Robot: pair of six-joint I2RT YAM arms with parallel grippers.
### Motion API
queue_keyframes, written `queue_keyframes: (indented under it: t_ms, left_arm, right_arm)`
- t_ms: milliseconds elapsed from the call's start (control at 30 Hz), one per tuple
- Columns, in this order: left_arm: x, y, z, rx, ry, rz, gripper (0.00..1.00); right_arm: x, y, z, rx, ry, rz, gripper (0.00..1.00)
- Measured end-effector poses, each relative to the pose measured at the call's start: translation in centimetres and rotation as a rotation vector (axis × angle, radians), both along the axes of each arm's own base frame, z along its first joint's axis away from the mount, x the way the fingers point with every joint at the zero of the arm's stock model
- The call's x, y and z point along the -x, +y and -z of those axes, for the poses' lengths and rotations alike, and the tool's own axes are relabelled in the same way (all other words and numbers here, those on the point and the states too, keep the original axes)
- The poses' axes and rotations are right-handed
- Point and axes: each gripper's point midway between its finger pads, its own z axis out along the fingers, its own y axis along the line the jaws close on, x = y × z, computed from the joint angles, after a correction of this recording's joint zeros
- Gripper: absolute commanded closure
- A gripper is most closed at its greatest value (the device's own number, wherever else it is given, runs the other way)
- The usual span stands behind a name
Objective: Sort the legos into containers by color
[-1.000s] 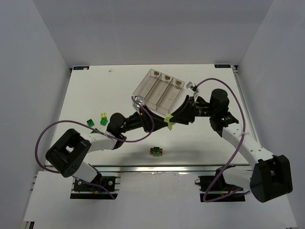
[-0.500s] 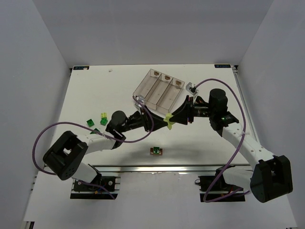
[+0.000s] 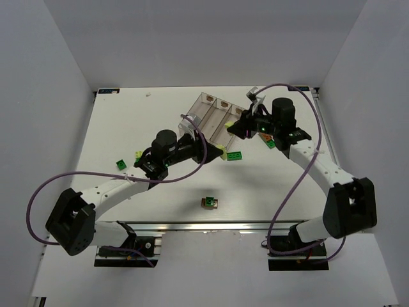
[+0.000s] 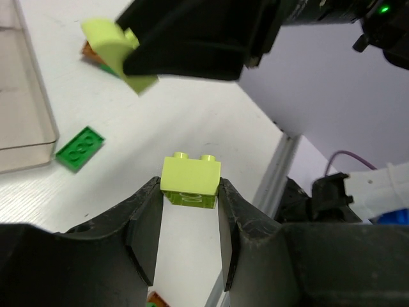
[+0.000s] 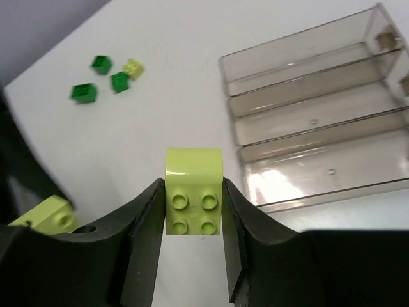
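Right hand point(image 5: 193, 214), now beside bins point(image 5: 300, 91), around pale brick point(image 5: 193, 167)

**Operator:** Report the position of the left gripper point(image 3: 213, 151).

**Technician:** It reaches toward the right gripper point(image 3: 237, 126), with a pale yellow-green brick point(image 3: 222, 152) at its tip. A green flat plate point(image 3: 234, 156) lies on the table point(image 3: 128, 121) just beyond that tip.

**Operator:** And the containers?

**Technician:** The clear three-bin tray point(image 3: 204, 115) lies just past the left gripper. Its right bin is beneath the right gripper, whose jaws cannot be read here. A green-and-brown brick point(image 3: 209, 203) lies well to the near side of the left gripper, and a green brick point(image 3: 121, 164) far to its left.
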Motion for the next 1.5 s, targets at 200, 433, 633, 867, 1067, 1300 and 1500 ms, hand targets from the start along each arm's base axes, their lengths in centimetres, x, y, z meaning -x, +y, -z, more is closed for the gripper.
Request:
queue_keyframes:
  t_ms: [200, 433, 633, 867, 1067, 1300, 1500]
  left_arm:
    - [-1.2, 1.6, 1.8, -0.091, 0.070, -0.120, 1.00]
    - [-1.6, 4.7, -0.8, -0.107, 0.000, -0.259, 1.00]
    - [-1.9, 5.9, -2.2, -0.099, -0.058, -0.313, 1.00]
    - [-2.1, 5.8, -0.7, -0.141, -0.043, -0.309, 1.00]
    - [-2.1, 5.8, -0.7, -0.145, -0.047, -0.308, 1.00]
    - [-2.2, 5.9, -0.3, -0.155, -0.053, -0.313, 1.00]
    - [-2.6, 5.6, 1.5, -0.186, -0.030, -0.308, 1.00]
  right_arm:
    - [-7.6, 0.1, 3.2, 0.092, 0.019, 0.154, 1.00]
    - [-12.8, 0.1, 9.2, 0.169, 0.098, 0.260, 0.98]
    - [-15.6, 0.6, 11.9, 0.178, 0.128, 0.295, 0.88]
    - [-17.0, 0.8, 13.7, 0.188, 0.144, 0.309, 0.60]
    - [-17.2, 0.6, 13.8, 0.196, 0.143, 0.315, 0.11]
    - [-16.2, -0.3, 11.6, 0.222, 0.125, 0.311, 0.10]
    - [-9.7, -2.1, 3.1, 0.201, -0.018, 0.235, 0.11]
